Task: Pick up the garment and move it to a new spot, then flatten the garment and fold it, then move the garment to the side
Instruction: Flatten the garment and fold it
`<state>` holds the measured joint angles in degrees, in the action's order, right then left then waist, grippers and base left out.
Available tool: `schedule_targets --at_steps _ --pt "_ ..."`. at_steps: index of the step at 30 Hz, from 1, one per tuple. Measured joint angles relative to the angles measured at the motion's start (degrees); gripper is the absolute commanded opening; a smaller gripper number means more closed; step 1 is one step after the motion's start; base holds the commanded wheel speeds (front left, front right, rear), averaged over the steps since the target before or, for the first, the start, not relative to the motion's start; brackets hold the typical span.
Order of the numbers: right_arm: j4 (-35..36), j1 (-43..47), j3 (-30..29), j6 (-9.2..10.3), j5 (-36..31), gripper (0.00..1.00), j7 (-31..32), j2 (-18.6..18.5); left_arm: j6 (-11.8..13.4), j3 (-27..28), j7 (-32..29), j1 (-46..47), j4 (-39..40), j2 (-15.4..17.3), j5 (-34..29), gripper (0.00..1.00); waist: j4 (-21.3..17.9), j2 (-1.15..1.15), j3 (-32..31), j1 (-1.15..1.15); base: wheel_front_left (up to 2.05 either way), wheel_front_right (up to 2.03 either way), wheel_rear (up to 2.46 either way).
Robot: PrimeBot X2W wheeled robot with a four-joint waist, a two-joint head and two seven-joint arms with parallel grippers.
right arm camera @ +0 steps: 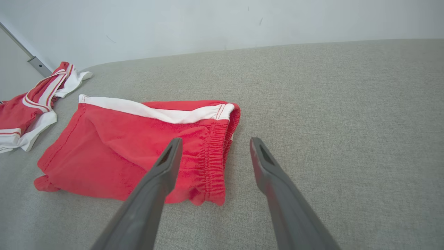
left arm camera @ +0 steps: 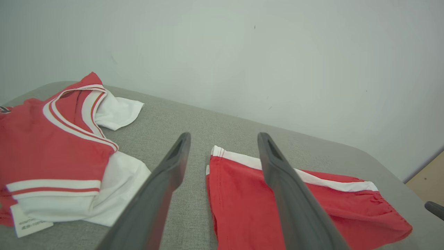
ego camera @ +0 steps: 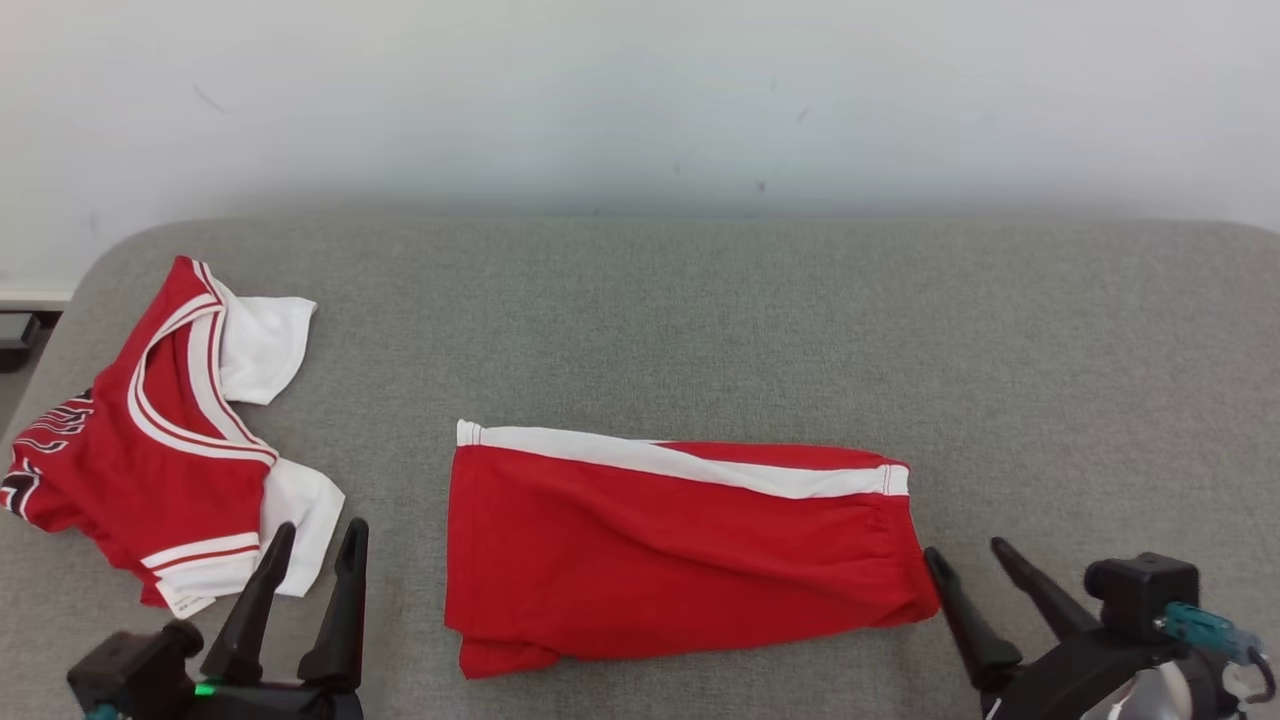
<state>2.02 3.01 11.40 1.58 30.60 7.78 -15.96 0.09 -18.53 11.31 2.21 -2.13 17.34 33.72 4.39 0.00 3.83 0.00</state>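
Check the red shorts [ego camera: 680, 550]: folded flat, with a white stripe along the far edge and the elastic waistband to the right. They lie mid-width on the grey surface [ego camera: 700, 320], toward its near edge. A red-and-white jersey [ego camera: 150, 450] lies rumpled at its left end. At its near edge, you see the left gripper [ego camera: 322, 527] and right gripper [ego camera: 965, 548], fingers spread, holding nothing.

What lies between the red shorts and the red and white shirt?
Only bare grey cushion lies between the shorts and the shirt, seen best in the head view; the open left gripper shows at the strip's near end.
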Motion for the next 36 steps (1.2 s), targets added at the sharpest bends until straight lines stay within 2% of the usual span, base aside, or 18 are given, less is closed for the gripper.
schedule_targets --at_steps 9,14,17,26,36 --pt "1.7 0.1 -3.4 2.81 -1.0 1.0 -5.9 1.8 4.4 2.1 1.9 -3.1 3.2 -0.2 -3.7 1.0 0.1 0.0 -2.9 0.0 0.0 0.0 0.0" --pt "1.7 0.0 -5.1 4.01 -1.0 1.0 -9.6 4.7 4.4 2.0 1.9 -3.7 3.8 -0.3 -4.2 1.0 -0.1 0.0 -4.4 0.0 0.0 0.0 0.0" --pt "1.7 0.0 -6.1 4.05 -1.0 1.0 -11.3 5.6 4.4 1.0 1.9 -4.6 4.3 0.1 -4.4 1.0 -0.4 0.0 -4.8 -0.01 0.0 0.0 0.0" --pt "-0.9 -1.2 -6.7 4.5 -1.9 1.0 -14.3 6.8 3.9 -1.5 -1.4 -4.7 3.4 0.9 -5.0 1.0 -0.5 0.0 -5.1 0.0 0.0 0.0 0.0" --pt "-3.4 -1.4 -6.1 4.54 -2.4 1.0 -14.1 7.0 3.9 -2.2 -4.1 -5.6 2.8 1.1 -4.9 1.0 -0.6 0.0 -5.1 -0.01 0.0 0.0 0.0"
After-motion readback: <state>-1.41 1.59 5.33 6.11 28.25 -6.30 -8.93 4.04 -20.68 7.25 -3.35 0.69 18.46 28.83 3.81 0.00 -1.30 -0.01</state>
